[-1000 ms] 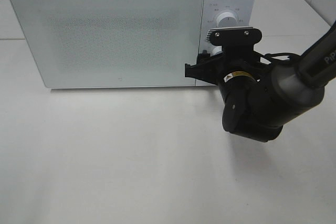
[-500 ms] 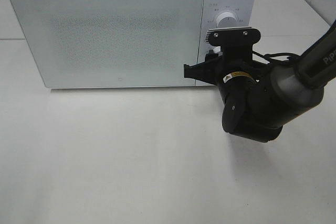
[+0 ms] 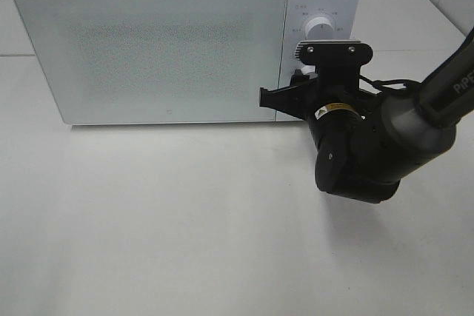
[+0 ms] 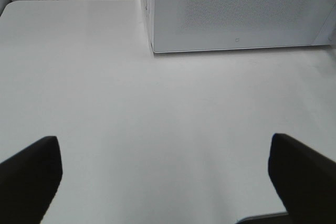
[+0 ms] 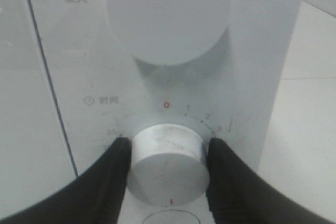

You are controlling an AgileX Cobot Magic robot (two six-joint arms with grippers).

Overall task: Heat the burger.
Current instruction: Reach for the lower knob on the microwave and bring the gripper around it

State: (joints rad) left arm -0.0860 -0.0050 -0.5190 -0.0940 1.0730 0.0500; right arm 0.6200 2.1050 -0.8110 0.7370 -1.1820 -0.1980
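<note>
I am pinching the timer knob (image 5: 165, 174) with my right gripper (image 5: 168, 148), one dark finger pressing on each side of its rim, so these fingers are standing half-narrowed and holding the knob. The power knob (image 5: 168, 17) above it is going untouched. My left gripper (image 4: 168, 174) is hanging low over the bare table (image 3: 185, 220), fingers spread wide and holding nothing. The burger is not showing in any view; with the microwave (image 3: 148, 42) door lying flush and shut and its frosted panel hiding the inside, I am guessing it is sitting in there, but I cannot tell. What I am handling right now is a smooth, hard, round knob, probably a bit slick, so I am taking it across its widest part and reckoning on a firm squeeze to turn it without slipping. The burger itself, I am judging, will be soft and easily crushed, best left on whatever is carrying it.
</note>
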